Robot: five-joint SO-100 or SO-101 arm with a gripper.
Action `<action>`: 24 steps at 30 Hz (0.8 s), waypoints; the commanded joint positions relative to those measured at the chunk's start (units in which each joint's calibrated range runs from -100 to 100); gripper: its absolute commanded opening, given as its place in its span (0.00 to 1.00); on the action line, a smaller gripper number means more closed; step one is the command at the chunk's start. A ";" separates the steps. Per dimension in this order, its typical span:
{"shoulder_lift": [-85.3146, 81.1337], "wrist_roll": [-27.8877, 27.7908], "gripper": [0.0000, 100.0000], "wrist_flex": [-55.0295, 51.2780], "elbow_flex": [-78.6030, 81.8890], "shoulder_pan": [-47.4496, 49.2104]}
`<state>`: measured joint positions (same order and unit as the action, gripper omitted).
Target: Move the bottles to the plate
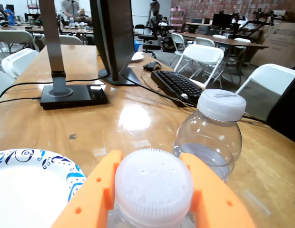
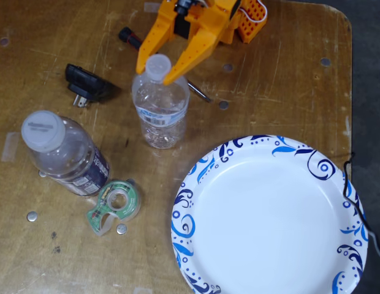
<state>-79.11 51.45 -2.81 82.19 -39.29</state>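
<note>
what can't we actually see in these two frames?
- Wrist view: slim bottle body cut off by the bottom edge; only its cap shows.
- Wrist view: plate cut by the left and bottom edges.
- Fixed view: gripper contact with the cap unclear; arm cut by the top edge.
- Fixed view: wider bottle label text too small.

I work on a worn wooden table (image 1: 138, 118) in what looks like a shared lab or makerspace: a brick back wall (image 1: 223, 7), white folding chairs (image 1: 202, 57), a keyboard (image 1: 178, 85) and monitor stand (image 1: 114, 42) before me, more desks and gear behind.
</note>
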 commanded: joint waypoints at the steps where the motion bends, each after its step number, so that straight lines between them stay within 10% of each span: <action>1: -0.48 0.15 0.03 -0.06 -2.37 -0.55; 24: 6.85 1.92 0.02 -10.25 -31.65 17.56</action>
<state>-74.75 53.27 -12.00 56.74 -25.80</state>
